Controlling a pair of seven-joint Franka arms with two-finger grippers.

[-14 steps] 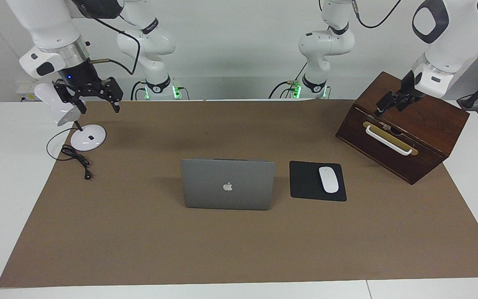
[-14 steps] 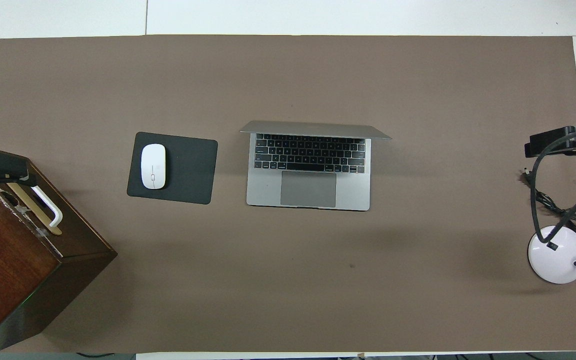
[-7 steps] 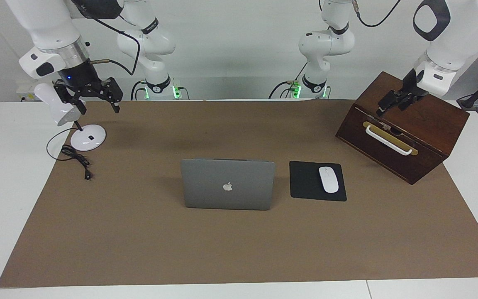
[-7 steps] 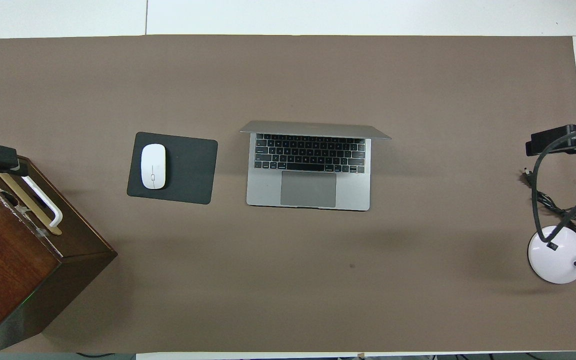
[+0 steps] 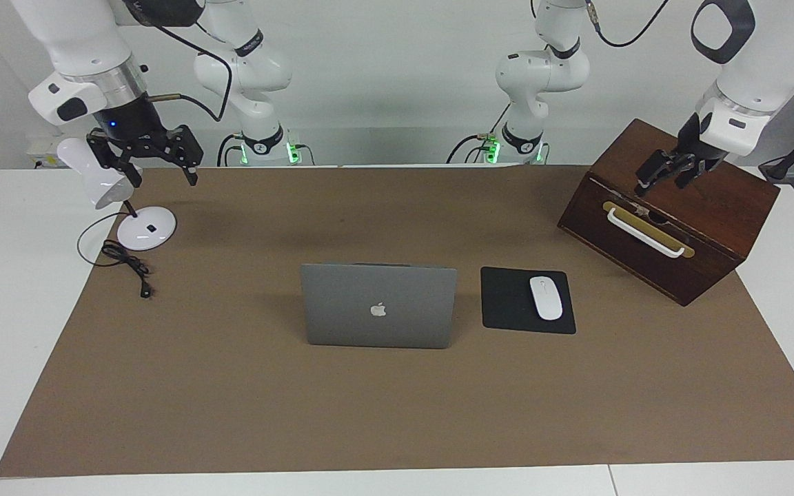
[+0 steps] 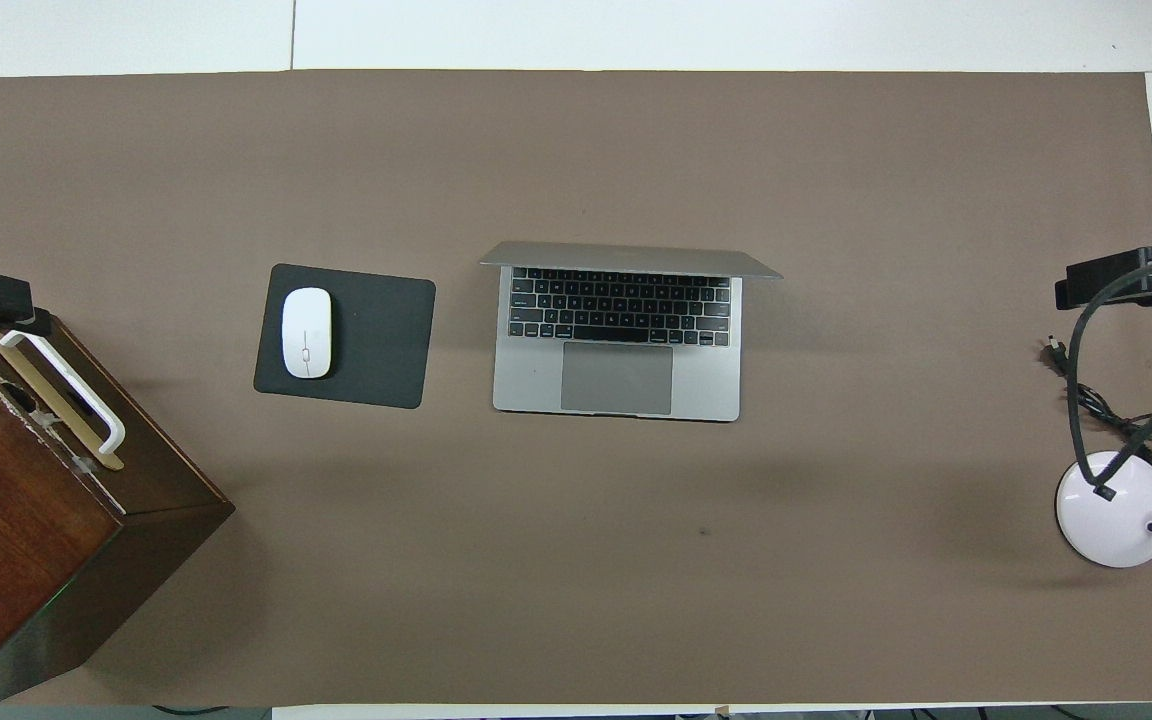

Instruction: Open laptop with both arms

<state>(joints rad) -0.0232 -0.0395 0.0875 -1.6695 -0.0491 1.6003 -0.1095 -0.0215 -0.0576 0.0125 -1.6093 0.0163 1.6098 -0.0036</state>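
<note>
The silver-grey laptop [image 5: 378,306] stands open in the middle of the brown mat, its lid upright with the apple logo turned away from the robots. In the overhead view the laptop [image 6: 616,340] shows its keyboard and trackpad. My right gripper [image 5: 159,173] hangs open in the air over the desk lamp, at the right arm's end of the table, well apart from the laptop. My left gripper [image 5: 669,176] hovers open over the top of the wooden box. Neither holds anything.
A black mousepad [image 5: 507,303] with a white mouse [image 5: 546,297] lies beside the laptop toward the left arm's end. The dark wooden box [image 5: 714,234] with a white handle stands at that end. A white desk lamp [image 5: 147,228] and its cable [image 5: 128,265] are at the right arm's end.
The left gripper has drawn slightly outward, farther over the box toward its own end of the table. The laptop has not moved.
</note>
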